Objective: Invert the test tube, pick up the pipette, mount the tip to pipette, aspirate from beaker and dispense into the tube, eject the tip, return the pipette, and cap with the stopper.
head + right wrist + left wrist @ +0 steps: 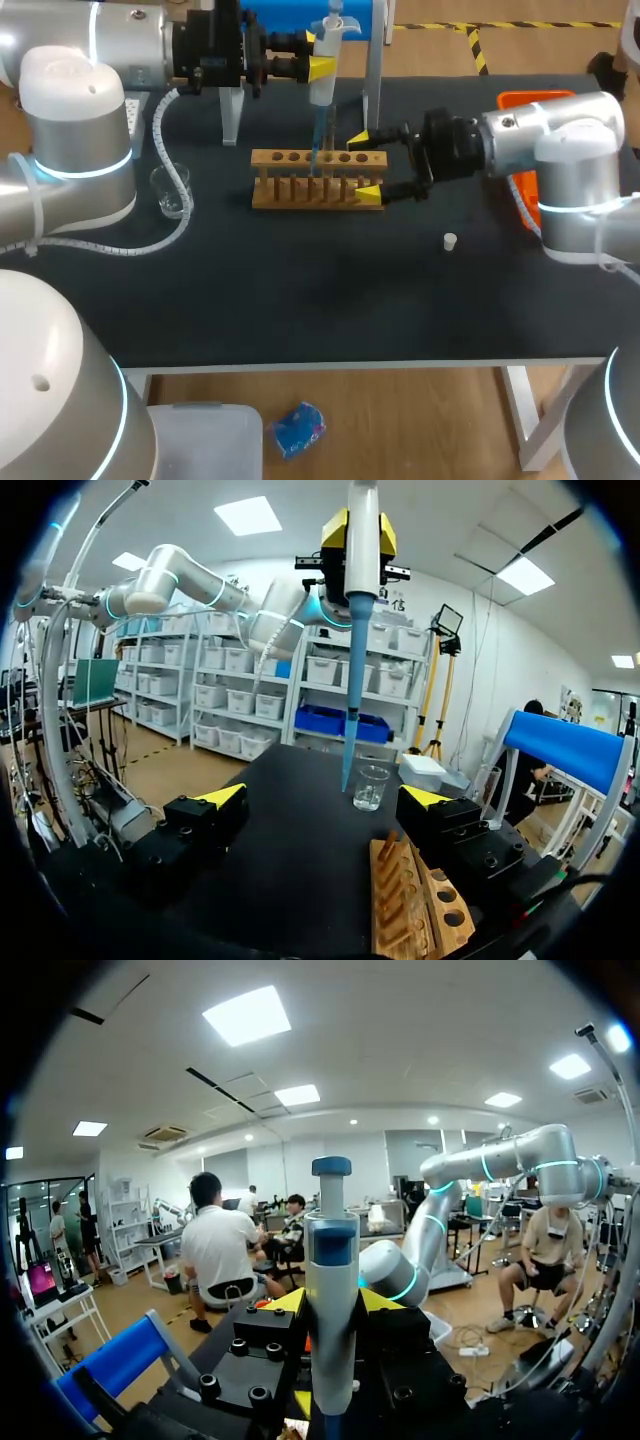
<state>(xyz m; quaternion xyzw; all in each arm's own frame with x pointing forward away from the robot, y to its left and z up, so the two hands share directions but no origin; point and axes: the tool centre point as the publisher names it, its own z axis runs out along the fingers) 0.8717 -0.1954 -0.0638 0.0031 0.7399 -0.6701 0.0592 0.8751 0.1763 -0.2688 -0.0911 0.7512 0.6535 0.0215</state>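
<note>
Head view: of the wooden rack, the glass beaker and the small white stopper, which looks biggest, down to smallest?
1. The wooden rack, clearly the largest.
2. The glass beaker, much smaller.
3. The white stopper, the tiniest.
The differences are plain, so there are no ties.

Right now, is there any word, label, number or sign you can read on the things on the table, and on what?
None can be read. The pipette, the wooden rack, the beaker and the stopper show no legible print; any marks on the pipette are too small to tell.
</note>
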